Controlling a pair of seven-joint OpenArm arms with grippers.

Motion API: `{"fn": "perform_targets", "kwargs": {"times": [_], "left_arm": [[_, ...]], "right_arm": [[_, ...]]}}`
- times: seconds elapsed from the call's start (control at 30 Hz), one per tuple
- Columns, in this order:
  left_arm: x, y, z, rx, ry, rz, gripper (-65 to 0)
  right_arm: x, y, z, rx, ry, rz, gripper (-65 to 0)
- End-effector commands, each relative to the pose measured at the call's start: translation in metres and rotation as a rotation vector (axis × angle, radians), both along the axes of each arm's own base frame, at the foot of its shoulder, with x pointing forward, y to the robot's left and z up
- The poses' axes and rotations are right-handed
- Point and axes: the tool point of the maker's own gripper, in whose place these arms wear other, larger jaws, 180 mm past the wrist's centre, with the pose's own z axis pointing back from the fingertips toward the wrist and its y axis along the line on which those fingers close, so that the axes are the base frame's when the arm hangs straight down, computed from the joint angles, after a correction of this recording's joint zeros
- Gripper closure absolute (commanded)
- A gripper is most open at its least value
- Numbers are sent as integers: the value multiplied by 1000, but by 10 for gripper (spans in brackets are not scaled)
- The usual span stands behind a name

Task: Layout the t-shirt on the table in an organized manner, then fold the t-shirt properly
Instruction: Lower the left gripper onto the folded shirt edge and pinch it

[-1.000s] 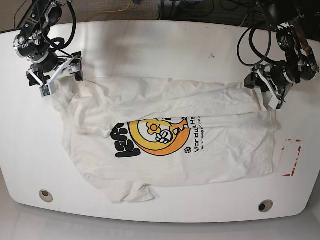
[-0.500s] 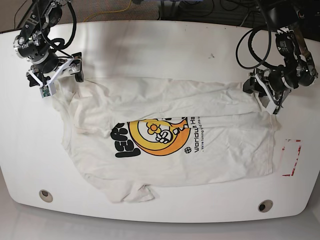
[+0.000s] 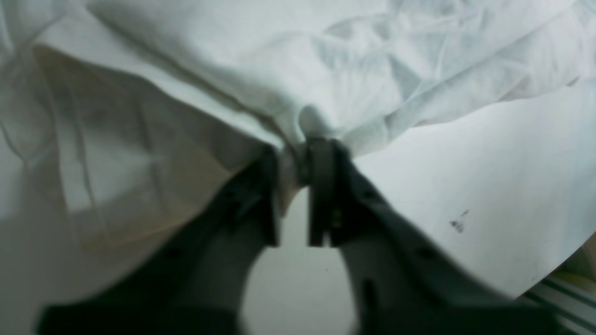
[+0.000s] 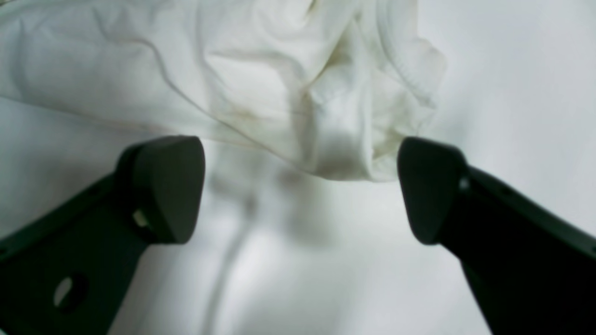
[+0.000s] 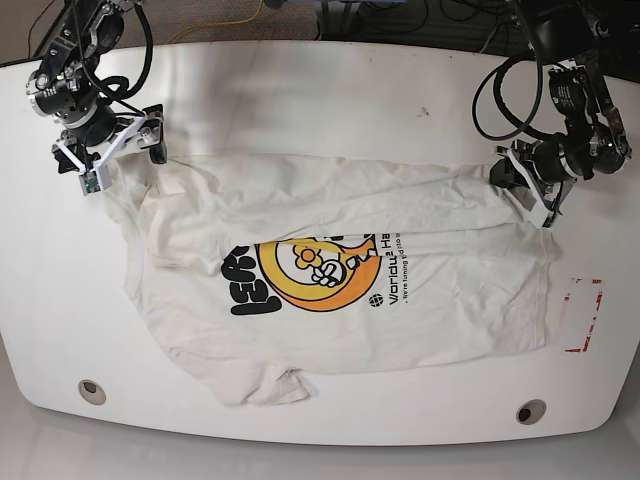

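I log a white cotton t-shirt point(image 5: 330, 270), print partly folded under, on the glossy white table point(image 5: 320, 90): left fingers point(image 3: 293, 158) clenched on its hem, right fingers point(image 4: 298, 186) released, blurred.

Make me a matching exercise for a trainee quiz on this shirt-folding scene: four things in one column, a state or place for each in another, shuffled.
Things:
1. left gripper
2. right gripper
3. t-shirt
4. red tape rectangle

States or places:
A. spread on the table, print facing up
B. shut on the shirt's edge
C. beside the shirt, uncovered
D. jaws wide apart, holding nothing

Pairs: 1-B, 2-D, 3-A, 4-C
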Motion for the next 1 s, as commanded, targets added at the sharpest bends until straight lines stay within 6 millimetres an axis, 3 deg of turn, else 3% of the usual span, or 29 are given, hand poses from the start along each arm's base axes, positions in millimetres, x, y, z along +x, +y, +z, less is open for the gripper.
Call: {"fn": "perform_targets", "kwargs": {"times": [0.0, 0.4, 0.77, 0.97], "left_arm": [[11, 4, 14, 4, -53, -1, 0], [27, 1, 51, 63, -174, -34, 0], [67, 2, 88, 67, -291, -28, -4], [83, 4, 94, 44, -303, -14, -3]], "right_arm": [[9, -2, 14, -8, -54, 8, -620], [9, -2, 14, -8, -55, 8, -620], [8, -2, 13, -8, -52, 8, -620], [8, -2, 13, -8, -51, 8, -620]]}}
